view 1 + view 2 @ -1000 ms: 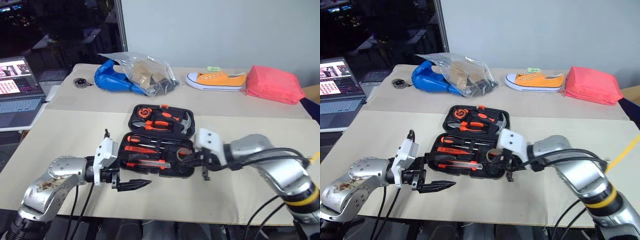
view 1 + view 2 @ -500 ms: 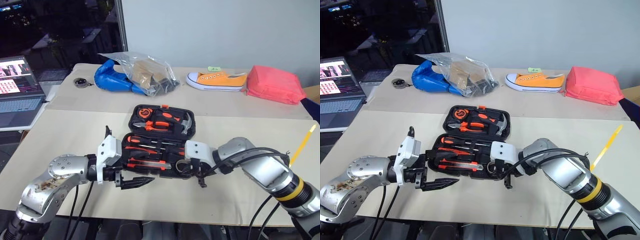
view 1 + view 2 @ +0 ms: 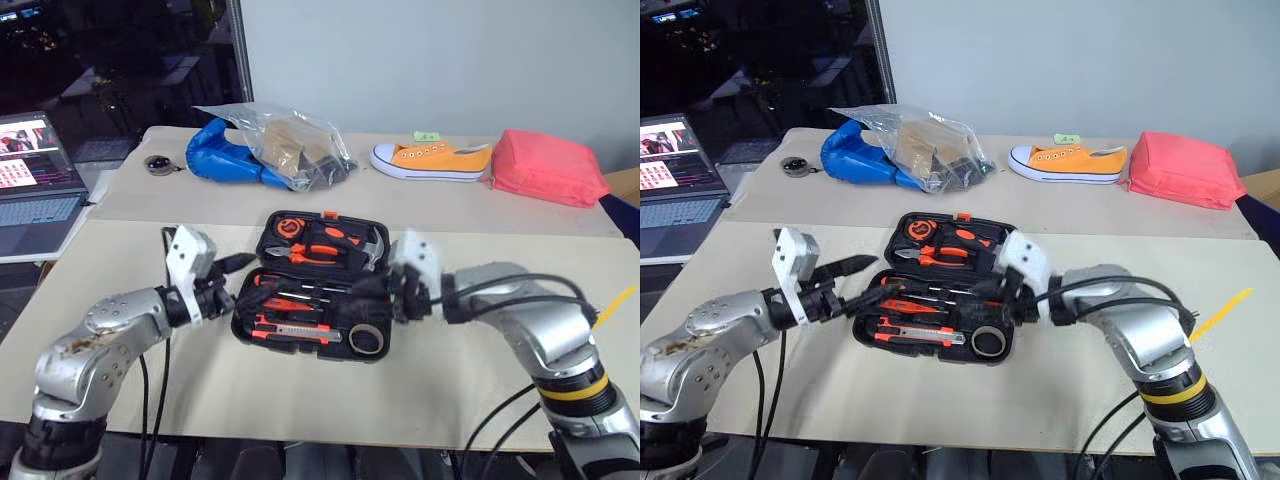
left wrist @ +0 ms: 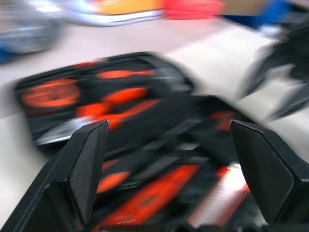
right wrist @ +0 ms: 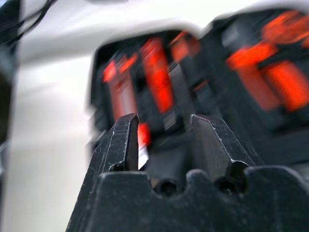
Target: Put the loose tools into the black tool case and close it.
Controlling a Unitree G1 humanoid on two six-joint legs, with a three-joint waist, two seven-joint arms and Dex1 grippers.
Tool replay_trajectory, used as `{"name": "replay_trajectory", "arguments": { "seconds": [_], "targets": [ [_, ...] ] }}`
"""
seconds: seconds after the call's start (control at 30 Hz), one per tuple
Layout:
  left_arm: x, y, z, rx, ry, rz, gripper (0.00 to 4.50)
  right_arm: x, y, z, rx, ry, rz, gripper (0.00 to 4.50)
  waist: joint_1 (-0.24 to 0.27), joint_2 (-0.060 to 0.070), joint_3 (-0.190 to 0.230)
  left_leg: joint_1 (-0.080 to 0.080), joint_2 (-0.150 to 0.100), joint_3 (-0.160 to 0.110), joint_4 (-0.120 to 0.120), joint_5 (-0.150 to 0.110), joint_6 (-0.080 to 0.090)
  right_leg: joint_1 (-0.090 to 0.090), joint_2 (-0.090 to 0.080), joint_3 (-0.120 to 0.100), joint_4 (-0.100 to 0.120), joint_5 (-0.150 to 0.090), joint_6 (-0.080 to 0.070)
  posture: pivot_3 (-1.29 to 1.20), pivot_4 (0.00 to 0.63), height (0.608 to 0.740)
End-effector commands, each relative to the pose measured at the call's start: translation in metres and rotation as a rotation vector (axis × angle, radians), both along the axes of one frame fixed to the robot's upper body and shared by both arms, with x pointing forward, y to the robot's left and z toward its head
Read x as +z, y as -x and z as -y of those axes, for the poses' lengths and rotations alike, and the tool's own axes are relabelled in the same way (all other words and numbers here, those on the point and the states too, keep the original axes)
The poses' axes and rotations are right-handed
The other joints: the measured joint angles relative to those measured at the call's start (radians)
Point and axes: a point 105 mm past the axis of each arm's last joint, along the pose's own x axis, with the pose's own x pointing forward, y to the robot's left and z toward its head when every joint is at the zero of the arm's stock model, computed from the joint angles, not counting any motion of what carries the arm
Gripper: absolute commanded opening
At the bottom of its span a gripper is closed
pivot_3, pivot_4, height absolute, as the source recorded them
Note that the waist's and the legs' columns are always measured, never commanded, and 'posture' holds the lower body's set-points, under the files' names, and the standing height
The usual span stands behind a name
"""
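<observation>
The tool case (image 3: 315, 290) lies open on the table (image 3: 130, 260), tools seated. Both claws, left (image 3: 235, 265) and right (image 3: 370, 295), flank it open and empty. A tape ring (image 3: 366, 338) sitting proud could block the lid from shutting.

The tool case (image 3: 318, 290) looks like matt black moulded plastic, its tools handled in glossy orange and black. The tape ring (image 3: 366, 339) has a dull grey sheen. The table (image 3: 130, 270) is smooth, matt beige (possibly laminate). Gripper fingers (image 4: 82, 164) appear matt black plastic.
</observation>
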Motion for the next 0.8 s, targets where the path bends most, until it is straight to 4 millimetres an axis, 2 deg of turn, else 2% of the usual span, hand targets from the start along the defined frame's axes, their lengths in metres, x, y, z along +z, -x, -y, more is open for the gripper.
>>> {"name": "replay_trajectory", "arguments": {
  "seconds": [0.03, 0.17, 0.33, 0.47, 0.5, 0.63, 0.7, 0.73, 0.8],
  "targets": [
    [0.006, -0.035, -0.016, 0.157, -0.019, -0.096, 4.26, 0.008, -0.041, 0.033, -0.296, 0.052, 0.003, 2.06, 0.004, -0.001, 0.000, -0.001, 0.000, -0.001, 0.001, 0.001, 0.000, 0.000, 0.000, -0.001, 0.000, 0.000, 0.004, 0.00, 0.150, 0.740],
    [0.000, -0.069, -0.022, 0.225, -0.037, -0.238, 4.26, 0.002, -0.075, 0.049, -0.486, 0.100, -0.075, 2.06, -0.004, -0.001, 0.000, 0.000, -0.002, 0.000, 0.000, 0.002, 0.000, -0.001, 0.000, 0.001, -0.001, 0.001, 0.005, 0.00, 0.150, 0.740],
    [-0.005, -0.098, -0.027, 0.231, -0.040, -0.350, 4.26, -0.014, -0.098, 0.039, -0.548, 0.101, -0.212, 2.06, -0.014, 0.000, 0.000, -0.004, -0.002, 0.000, -0.002, 0.002, 0.000, -0.006, 0.000, 0.001, 0.001, 0.005, -0.002, 0.00, 0.150, 0.740],
    [-0.014, -0.108, -0.029, 0.208, -0.059, -0.432, 4.26, -0.027, -0.106, 0.035, -0.570, 0.118, -0.283, 2.06, -0.011, 0.000, 0.000, -0.013, -0.002, 0.000, -0.005, 0.003, -0.002, -0.018, 0.000, 0.001, 0.002, 0.005, -0.003, 0.00, 0.150, 0.740],
    [-0.017, -0.110, -0.028, 0.197, -0.065, -0.451, 4.01, -0.029, -0.107, 0.035, -0.571, 0.124, -0.301, 1.82, -0.009, 0.000, 0.000, -0.014, -0.002, 0.000, -0.005, 0.003, -0.002, -0.018, 0.000, 0.001, 0.008, 0.005, -0.003, 0.00, 0.150, 0.740],
    [-0.022, -0.115, -0.022, 0.158, -0.062, -0.481, 2.90, -0.035, -0.112, 0.039, -0.596, 0.141, -0.325, 0.73, -0.007, 0.000, 0.000, -0.015, -0.004, 0.000, -0.003, 0.003, -0.002, -0.018, -0.003, 0.000, 0.008, 0.004, -0.002, 0.00, 0.150, 0.740],
    [-0.023, -0.117, -0.015, 0.129, -0.056, -0.488, 2.13, -0.036, -0.113, 0.042, -0.608, 0.140, -0.332, 0.00, -0.007, 0.000, 0.000, -0.015, -0.005, 0.000, -0.003, 0.003, -0.002, -0.017, -0.003, 0.000, 0.007, 0.004, -0.002, 0.00, 0.150, 0.740],
    [-0.023, -0.117, -0.013, 0.114, -0.064, -0.488, 1.70, -0.036, -0.113, 0.044, -0.609, 0.138, -0.337, 0.00, -0.007, 0.000, 0.000, -0.015, -0.005, 0.000, -0.003, 0.003, -0.002, -0.017, -0.003, 0.000, 0.007, 0.004, -0.001, 0.00, 0.150, 0.740],
    [-0.023, -0.117, -0.008, 0.089, -0.047, -0.495, 1.24, -0.036, -0.112, 0.043, -0.601, 0.127, -0.347, 0.00, -0.007, 0.000, 0.000, -0.013, -0.005, 0.000, -0.002, 0.003, -0.002, -0.017, -0.003, 0.000, 0.007, 0.003, -0.001, 0.00, 0.150, 0.740]
  ]
}}
